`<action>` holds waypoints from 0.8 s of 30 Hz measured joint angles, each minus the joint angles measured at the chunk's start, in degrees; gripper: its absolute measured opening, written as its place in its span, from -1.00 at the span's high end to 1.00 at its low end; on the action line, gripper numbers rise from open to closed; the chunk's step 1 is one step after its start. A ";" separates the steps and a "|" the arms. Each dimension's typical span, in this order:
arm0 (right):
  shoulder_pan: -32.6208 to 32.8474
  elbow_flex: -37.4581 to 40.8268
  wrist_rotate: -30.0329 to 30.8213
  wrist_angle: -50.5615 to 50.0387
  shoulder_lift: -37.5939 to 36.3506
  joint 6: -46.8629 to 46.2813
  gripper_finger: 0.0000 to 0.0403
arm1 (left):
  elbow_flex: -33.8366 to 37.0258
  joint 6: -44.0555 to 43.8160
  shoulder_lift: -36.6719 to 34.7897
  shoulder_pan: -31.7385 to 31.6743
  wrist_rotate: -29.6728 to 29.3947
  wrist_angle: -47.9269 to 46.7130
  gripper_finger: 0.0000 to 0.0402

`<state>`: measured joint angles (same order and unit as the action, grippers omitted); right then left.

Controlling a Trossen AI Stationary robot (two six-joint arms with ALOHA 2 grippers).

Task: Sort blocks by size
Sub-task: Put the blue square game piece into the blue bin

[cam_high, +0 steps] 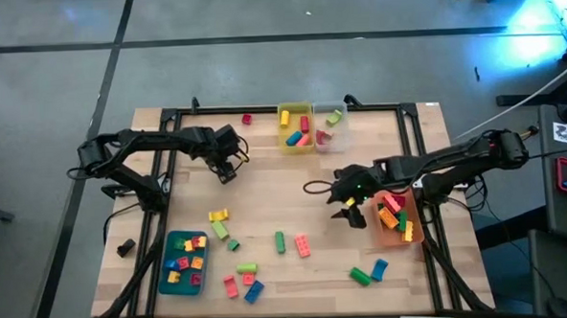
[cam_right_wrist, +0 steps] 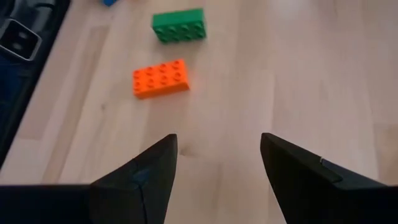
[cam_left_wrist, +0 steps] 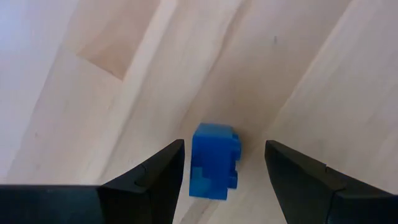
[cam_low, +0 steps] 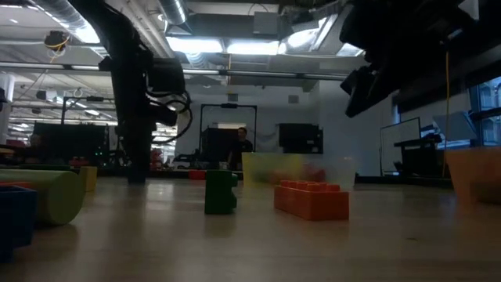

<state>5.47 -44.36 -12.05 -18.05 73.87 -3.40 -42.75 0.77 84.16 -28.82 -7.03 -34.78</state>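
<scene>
Blue block (cam_left_wrist: 213,162) between spread left gripper (cam_left_wrist: 224,165) fingers, right gripper (cam_right_wrist: 217,165) fingers apart, empty, above table (cam_high: 266,193)

Small blue block (cam_left_wrist: 214,161) on wooden table (cam_left_wrist: 124,93) — between spread tool (cam_left_wrist: 225,163) fingers

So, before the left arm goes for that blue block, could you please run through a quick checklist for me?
1. Left gripper open: ok, its fingers stand apart.
2. Blue block between the fingers: ok, it lies on the table in the gap, closer to one finger than the other.
3. Nothing already held by the left gripper: ok.
4. Space around the block clear: ok in the left wrist view, only bare wood beside it.
5. Right gripper out of the way: ok, it hangs open and empty on the right, near the orange bin.
6. Which bin suits the blue block's size: cannot tell.
</scene>
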 joint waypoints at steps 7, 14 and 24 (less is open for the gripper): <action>1.46 0.00 0.00 1.93 0.00 0.02 -0.15 | 1.96 -0.52 0.00 0.00 -0.02 -0.18 0.06; 1.31 0.00 5.88 6.57 0.31 -7.44 -0.15 | 2.00 -1.89 0.04 0.02 -0.02 1.68 0.60; 1.32 -0.07 6.53 13.34 2.06 -40.55 -0.15 | -4.43 -7.06 -3.24 3.38 6.97 -2.79 0.60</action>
<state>6.80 -44.42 -5.53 -4.71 75.92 -43.95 -47.19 -6.29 80.92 -25.44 -0.06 -37.57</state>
